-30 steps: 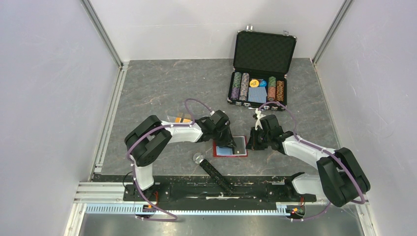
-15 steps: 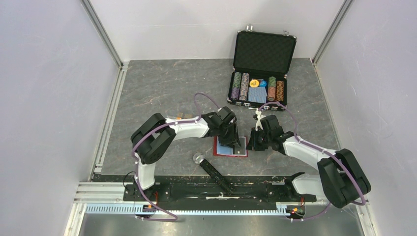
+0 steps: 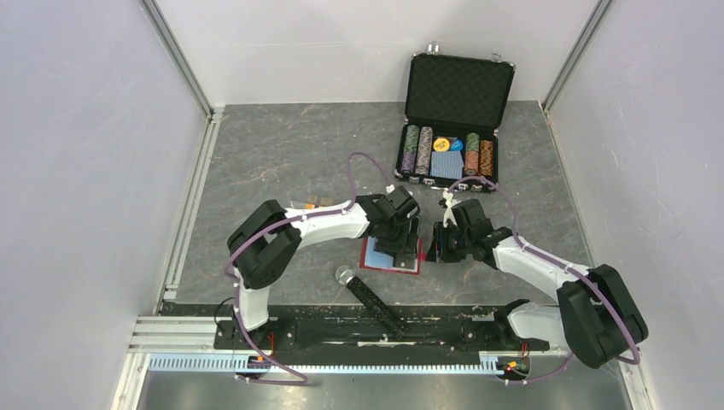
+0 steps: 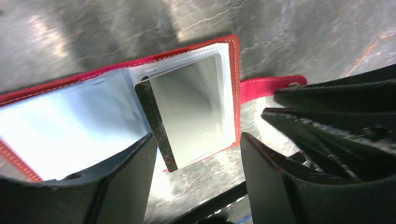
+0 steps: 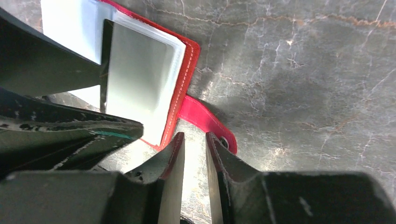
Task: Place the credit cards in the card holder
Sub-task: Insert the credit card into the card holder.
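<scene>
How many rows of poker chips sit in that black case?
4, in the black case: two rows left of the blue card deck, two right of it. More may be hidden underneath.

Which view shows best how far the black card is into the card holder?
The left wrist view: the black card lies tilted, partly inside the card holder, with its lower corner sticking out. The right wrist view shows only part of it behind the left gripper. In the top external view that gripper covers its upper part.
</scene>
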Tool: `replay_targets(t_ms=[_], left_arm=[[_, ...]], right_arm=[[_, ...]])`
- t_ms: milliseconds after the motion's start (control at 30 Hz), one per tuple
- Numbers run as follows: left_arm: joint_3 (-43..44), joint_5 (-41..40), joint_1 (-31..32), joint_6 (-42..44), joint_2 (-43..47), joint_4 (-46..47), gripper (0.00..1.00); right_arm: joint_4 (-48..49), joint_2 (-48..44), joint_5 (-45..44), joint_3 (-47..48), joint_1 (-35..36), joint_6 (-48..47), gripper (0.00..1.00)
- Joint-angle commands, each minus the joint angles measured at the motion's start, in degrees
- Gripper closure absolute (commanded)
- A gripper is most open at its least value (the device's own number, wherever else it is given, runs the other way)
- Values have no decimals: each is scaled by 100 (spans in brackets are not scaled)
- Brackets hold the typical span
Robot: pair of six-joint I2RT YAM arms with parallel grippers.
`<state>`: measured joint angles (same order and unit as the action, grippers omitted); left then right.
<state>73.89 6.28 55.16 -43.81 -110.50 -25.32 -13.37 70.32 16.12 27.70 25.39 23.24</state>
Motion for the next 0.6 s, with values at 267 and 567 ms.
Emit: replay_targets(t_ms=[267, 567], left_arm=[[-277, 129, -376, 760, 1246, -403, 20], [-1322, 1182, -1635, 770, 2253, 81, 20]], right_arm=[[-203, -223, 30, 540, 65, -55, 68], [-206, -62, 0, 860, 354, 74, 66]])
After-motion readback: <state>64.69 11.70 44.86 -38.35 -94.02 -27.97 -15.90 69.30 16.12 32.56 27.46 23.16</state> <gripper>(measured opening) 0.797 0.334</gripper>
